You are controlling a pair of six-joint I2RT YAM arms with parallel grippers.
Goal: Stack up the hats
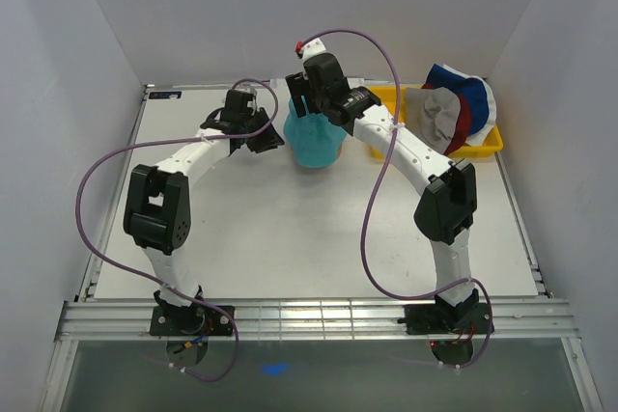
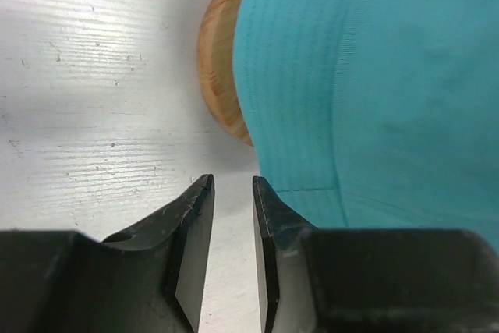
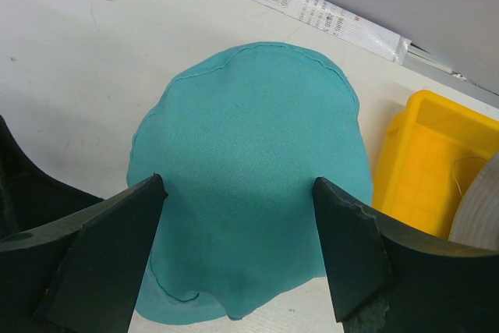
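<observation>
A teal hat [image 1: 315,142] sits over a wooden stand at the back middle of the table. In the right wrist view the teal hat [image 3: 249,185] lies right below my right gripper [image 3: 238,185], whose jaws are wide open on either side of the crown and hold nothing. My right gripper [image 1: 307,111] hovers over the hat's far side. My left gripper [image 1: 273,139] is at the hat's left edge. In the left wrist view its jaws [image 2: 232,185] stand a narrow gap apart and are empty, beside the hat's brim [image 2: 374,83] and the wooden stand [image 2: 222,76].
A yellow tray [image 1: 488,142] at the back right holds a pile of hats [image 1: 454,108] in navy, white, dark red and grey. Its corner shows in the right wrist view [image 3: 437,154]. White walls close in the table on three sides.
</observation>
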